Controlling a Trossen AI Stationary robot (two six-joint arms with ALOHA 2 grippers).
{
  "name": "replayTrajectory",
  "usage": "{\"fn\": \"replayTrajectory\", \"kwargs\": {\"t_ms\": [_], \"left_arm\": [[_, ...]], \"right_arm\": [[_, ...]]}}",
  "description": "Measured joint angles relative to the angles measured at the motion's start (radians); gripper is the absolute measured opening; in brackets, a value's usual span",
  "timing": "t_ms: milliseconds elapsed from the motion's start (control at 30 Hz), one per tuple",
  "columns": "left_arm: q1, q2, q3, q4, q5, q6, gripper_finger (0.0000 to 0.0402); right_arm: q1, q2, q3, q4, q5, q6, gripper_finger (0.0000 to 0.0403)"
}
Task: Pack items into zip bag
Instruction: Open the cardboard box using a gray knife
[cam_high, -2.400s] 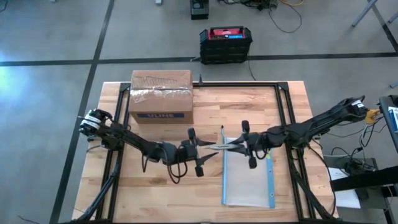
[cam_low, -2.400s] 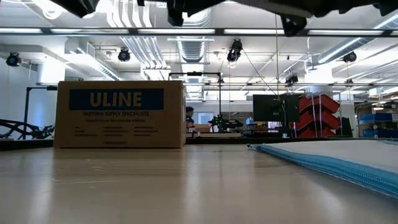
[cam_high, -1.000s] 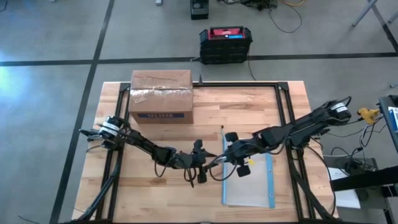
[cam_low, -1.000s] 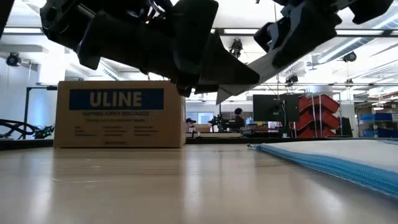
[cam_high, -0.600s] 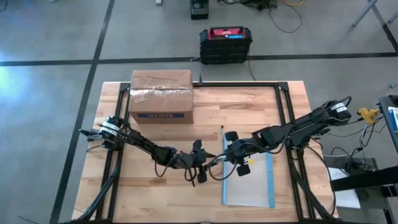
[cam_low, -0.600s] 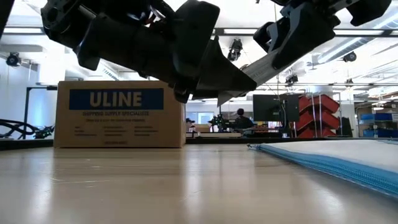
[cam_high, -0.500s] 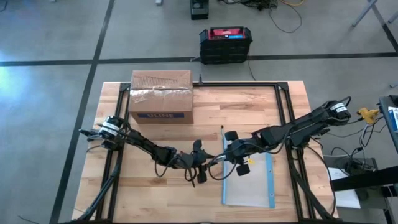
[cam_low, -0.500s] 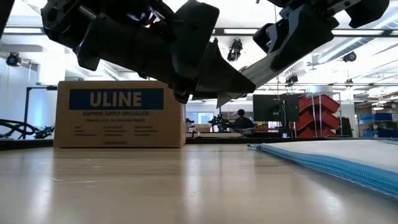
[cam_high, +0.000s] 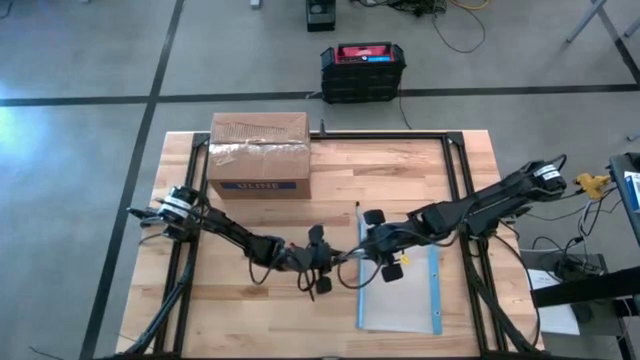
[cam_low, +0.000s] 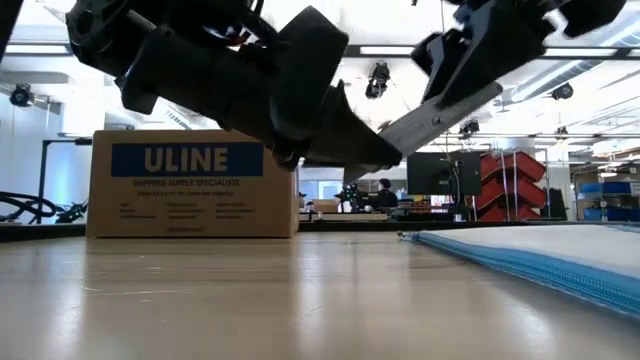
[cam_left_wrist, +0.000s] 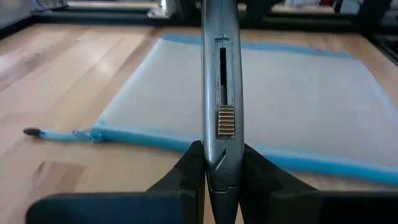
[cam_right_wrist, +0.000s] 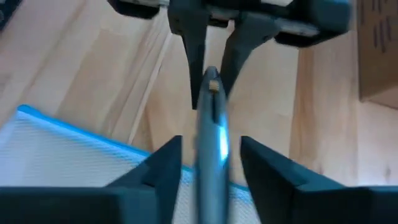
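High view: both arms meet over the middle of the bench (cam_high: 400, 170), just off the long edge of the zip bag (cam_high: 400, 300), which lies flat toward the right side; a cardboard box (cam_high: 258, 155) stands well apart at the back. A slim silver tool (cam_high: 347, 257) bridges the two sets of jaws, an arrangement best read as a hand-over above the bench, so that one arm can carry the tool while the other is freed, perhaps for the bag. Low view: the tool (cam_low: 440, 115) slants in the air, clear of the wood, with the bag (cam_low: 530, 250) lying flat below and to one side and the box (cam_low: 190, 185) behind. Left wrist view: the left jaws are pinched narrow on the tool (cam_left_wrist: 222, 93), whose slot and ribbed slider face the camera; the bag (cam_left_wrist: 298, 106) lies beyond it, not touched. Right wrist view: the right jaws stand apart on either side of the tool (cam_right_wrist: 211, 155), gripping nothing, while the left jaws clamp its far end; a corner of the bag (cam_right_wrist: 56, 155) lies beneath. No small loose items are visible.
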Motion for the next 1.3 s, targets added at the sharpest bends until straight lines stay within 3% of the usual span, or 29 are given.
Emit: {"fn": "replayTrajectory", "kwargs": {"t_ms": [233, 567, 767, 967, 1133, 1300], "left_arm": [[-0.076, -0.132, 0.000, -0.127, -0.112, 0.034, 0.0042], [-0.177, -0.276, -0.002, -0.294, -0.194, 0.061, 0.0042], [-0.164, -0.263, -0.002, -0.163, -0.233, 0.121, 0.0042], [-0.104, -0.205, -0.002, -0.007, -0.232, 0.170, 0.0042], [-0.068, -0.164, -0.002, 0.186, -0.128, 0.273, 0.0042], [-0.039, -0.139, 0.000, 0.321, -0.037, 0.341, 0.0042]], "right_arm": [[0.010, -0.179, -0.018, -0.075, 0.012, 0.025, 0.0214], [0.024, -0.454, -0.253, 0.006, 0.149, 0.090, 0.0188], [0.024, -0.530, -0.497, 0.400, 0.152, 0.065, 0.0177], [0.024, -0.444, -0.678, 0.994, 0.138, -0.051, 0.0175], [0.024, -0.320, -0.723, 1.369, 0.041, -0.099, 0.0174], [0.024, -0.201, -0.673, 1.473, -0.012, -0.110, 0.0170]]}}
